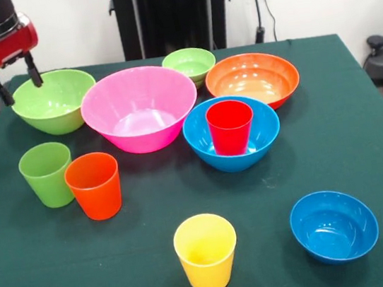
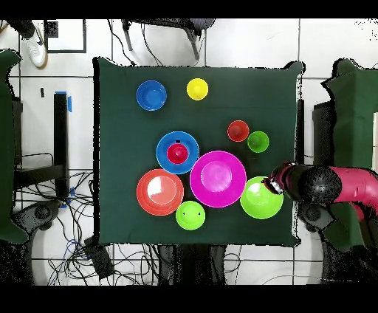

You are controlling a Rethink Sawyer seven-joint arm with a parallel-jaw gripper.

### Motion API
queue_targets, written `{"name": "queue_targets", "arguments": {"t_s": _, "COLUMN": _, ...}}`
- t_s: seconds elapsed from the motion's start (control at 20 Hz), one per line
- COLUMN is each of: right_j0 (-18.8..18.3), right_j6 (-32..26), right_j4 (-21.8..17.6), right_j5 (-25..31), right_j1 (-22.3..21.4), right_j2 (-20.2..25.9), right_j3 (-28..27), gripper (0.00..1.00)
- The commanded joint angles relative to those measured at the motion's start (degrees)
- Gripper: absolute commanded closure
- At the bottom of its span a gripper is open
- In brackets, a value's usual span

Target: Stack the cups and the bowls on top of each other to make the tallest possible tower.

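My gripper (image 1: pixel 18 81) is open and empty. It hangs over the upper right rim of the big light green bowl (image 1: pixel 54 102), at the table's edge in the overhead view (image 2: pixel 275 182). The red cup (image 1: pixel 231 127) stands upright inside the big blue bowl (image 1: pixel 198 139) mid-table. The big pink bowl (image 1: pixel 139 108) sits between those two bowls. The small light green bowl (image 1: pixel 189 65) and the wide orange bowl (image 1: pixel 252 79) are at the back. The light green cup (image 1: pixel 46 174) and the orange cup (image 1: pixel 94 186) stand together at left. The yellow cup (image 1: pixel 206 252) and the small blue bowl (image 1: pixel 334 225) are in front.
The table has a dark green cloth (image 1: pixel 361 134). All cups and bowls stand mouth up. My arm (image 2: pixel 332 184) reaches in over the table's edge beside the big light green bowl (image 2: pixel 261 198). A person's shoe (image 2: pixel 33 44) shows on the floor.
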Motion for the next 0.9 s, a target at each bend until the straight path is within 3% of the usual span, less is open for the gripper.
{"name": "queue_targets", "arguments": {"t_s": 0.05, "right_j0": 0.78, "right_j6": -21.40, "right_j4": -4.19, "right_j5": 5.37, "right_j1": 2.67, "right_j2": -1.85, "right_j3": -4.21, "gripper": 0.00}}
{"name": "queue_targets", "arguments": {"t_s": 0.65, "right_j0": 0.12, "right_j6": -22.05, "right_j4": -3.76, "right_j5": 4.63, "right_j1": 4.77, "right_j2": -1.66, "right_j3": -5.70, "gripper": 0.00}}
{"name": "queue_targets", "arguments": {"t_s": 0.9, "right_j0": -0.08, "right_j6": -20.83, "right_j4": -4.79, "right_j5": 1.76, "right_j1": 6.96, "right_j2": -1.86, "right_j3": -5.93, "gripper": 0.00}}
